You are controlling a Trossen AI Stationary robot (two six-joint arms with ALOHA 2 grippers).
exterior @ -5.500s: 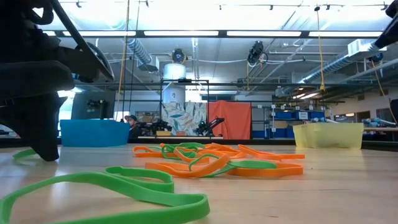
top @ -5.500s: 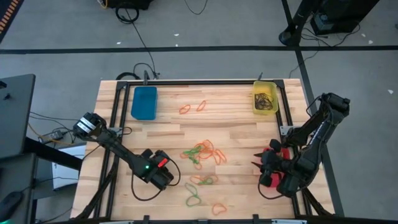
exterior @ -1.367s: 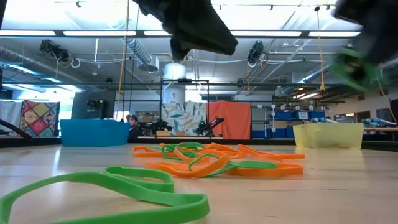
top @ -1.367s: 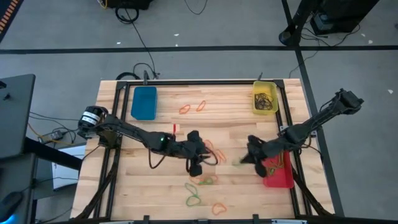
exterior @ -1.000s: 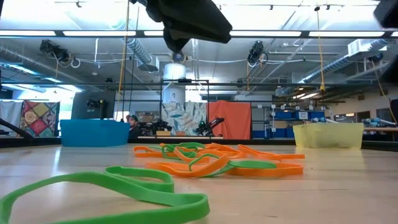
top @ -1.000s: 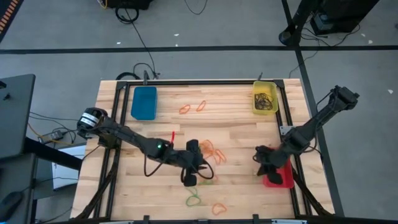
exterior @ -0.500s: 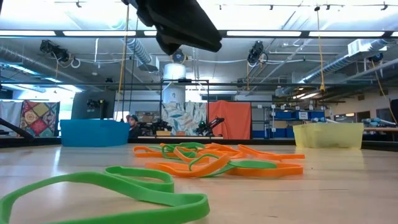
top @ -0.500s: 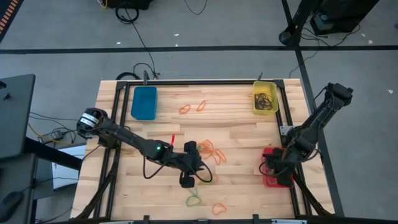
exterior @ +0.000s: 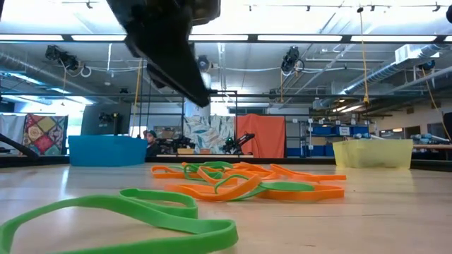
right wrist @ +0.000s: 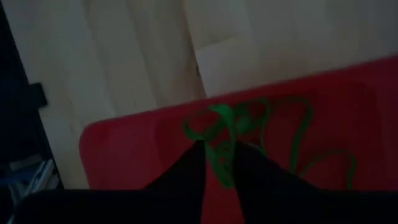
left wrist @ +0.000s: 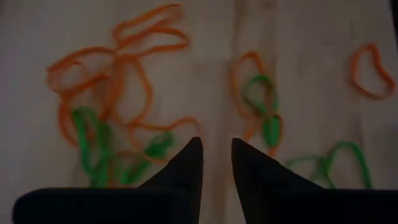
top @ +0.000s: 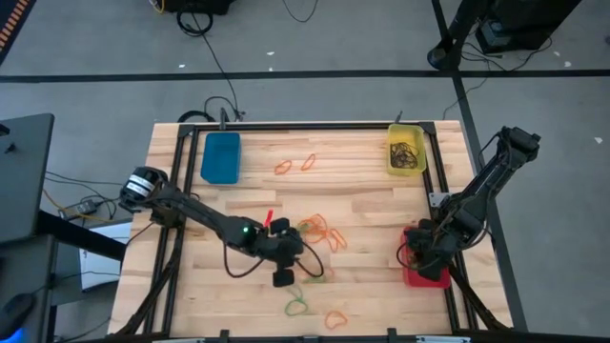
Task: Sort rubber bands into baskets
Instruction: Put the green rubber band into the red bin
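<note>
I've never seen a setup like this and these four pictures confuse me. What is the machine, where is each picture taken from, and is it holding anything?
Two robot arms work at a wooden table. One picture looks straight down, one looks level across the tabletop, and two come from cameras on the wrists. Orange and green rubber bands lie mid-table; blue, yellow and red baskets stand around them. The left end effector hangs over the bands, fingers slightly apart, holding nothing. The right end effector is over the red basket, a green band between its fingertips; whether it grips it is unclear.
</note>
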